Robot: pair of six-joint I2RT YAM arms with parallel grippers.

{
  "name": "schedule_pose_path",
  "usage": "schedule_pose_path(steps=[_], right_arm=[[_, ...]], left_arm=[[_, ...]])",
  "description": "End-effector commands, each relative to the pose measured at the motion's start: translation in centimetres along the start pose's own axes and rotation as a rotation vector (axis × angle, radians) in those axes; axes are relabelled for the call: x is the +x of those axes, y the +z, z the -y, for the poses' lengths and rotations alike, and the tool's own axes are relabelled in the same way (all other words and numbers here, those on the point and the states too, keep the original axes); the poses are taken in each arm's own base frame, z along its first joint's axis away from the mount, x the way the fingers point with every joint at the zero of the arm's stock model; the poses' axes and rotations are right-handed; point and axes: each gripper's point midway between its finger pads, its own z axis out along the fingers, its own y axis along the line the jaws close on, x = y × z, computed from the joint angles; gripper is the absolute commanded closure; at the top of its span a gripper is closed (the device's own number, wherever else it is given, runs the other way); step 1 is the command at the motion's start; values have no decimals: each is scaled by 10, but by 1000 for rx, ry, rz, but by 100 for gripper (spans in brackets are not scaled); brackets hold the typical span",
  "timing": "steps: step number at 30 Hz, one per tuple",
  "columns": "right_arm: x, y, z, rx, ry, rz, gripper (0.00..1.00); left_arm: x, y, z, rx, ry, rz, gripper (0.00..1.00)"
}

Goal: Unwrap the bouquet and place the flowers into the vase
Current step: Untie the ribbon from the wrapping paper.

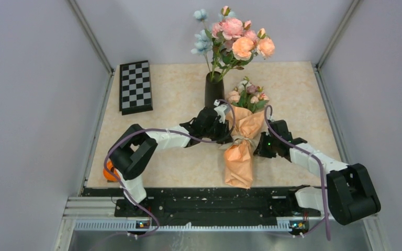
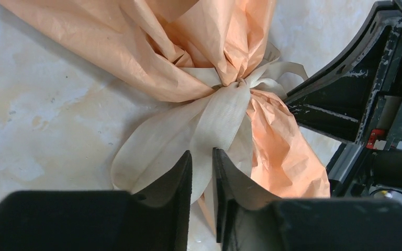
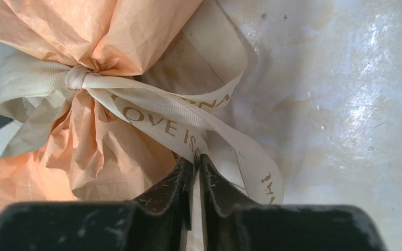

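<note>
Bouquet (image 1: 243, 141) lies flat at centre of bench (image 1: 178, 94), paper on, flowers (image 1: 247, 95) pointing 12 o'clock, paper tail 6. Vase (image 1: 214, 91) upright, just at 11 o'clock of the blooms. Ribbon (image 3: 152, 110) bow tied at waist. L hand (image 2: 202, 154) at 9 o'clock of knot, fingers nearly closed w/ ribbon loop between, can't tell if gripped. R hand (image 3: 195, 159) at 3 o'clock, pinched onto printed ribbon tail

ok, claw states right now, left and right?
Left claw: nearly closed on the cream ribbon below the bow's knot.
Right claw: closed on the printed tail of the same ribbon.
</note>
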Motion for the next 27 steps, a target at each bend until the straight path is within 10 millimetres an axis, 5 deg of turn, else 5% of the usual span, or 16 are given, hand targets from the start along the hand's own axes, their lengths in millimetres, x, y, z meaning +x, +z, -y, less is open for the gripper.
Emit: schedule_pose_path(steps=[1,6,13,19,27], right_arm=[[-22,-10,-13,-15,-47,55,94],[-42,-31,-26,-13,-103,63,100],[-72,-56,-36,30,-190,79,100],[-86,-63,-28,107,-165,134,99],[-91,-78,-25,131,-136,195,67]], left_arm=[[-26,-1,19,55,34,59,81],[-49,-14,38,91,61,104,94],[-70,-30,53,103,113,130,97],[-59,-37,27,-16,152,120,78],[-20,-41,3,-65,144,62,60]])
